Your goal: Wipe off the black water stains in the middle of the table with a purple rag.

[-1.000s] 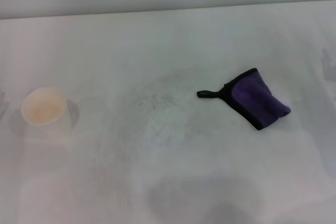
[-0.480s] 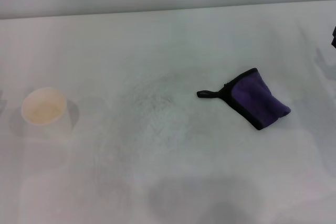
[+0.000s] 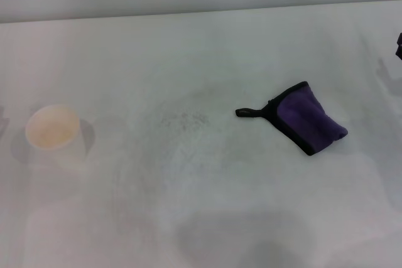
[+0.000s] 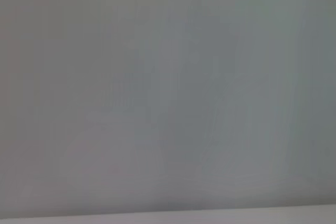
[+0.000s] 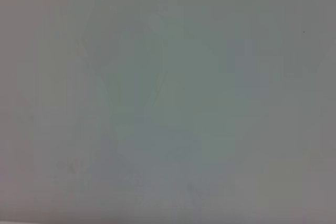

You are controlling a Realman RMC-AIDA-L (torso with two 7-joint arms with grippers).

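Observation:
The purple rag [image 3: 306,117] lies folded on the white table [image 3: 207,42], right of the middle, with its black loop strap [image 3: 249,113] pointing left. The black water stains are out of view; only faint grey speckles [image 3: 183,119] mark the table's middle. A dark sliver of my right gripper [image 3: 399,44] pokes in at the right edge, well behind and to the right of the rag and apart from it. My left gripper is out of view. Both wrist views show only a blank pale surface.
A paper cup [image 3: 53,128] stands upright near the left edge. The table's far edge [image 3: 201,12] runs across the top of the head view. A soft grey shadow [image 3: 242,233] falls on the near middle of the table.
A dark tip of the right gripper has come into view at the right edge. The rag and the cup have not moved.

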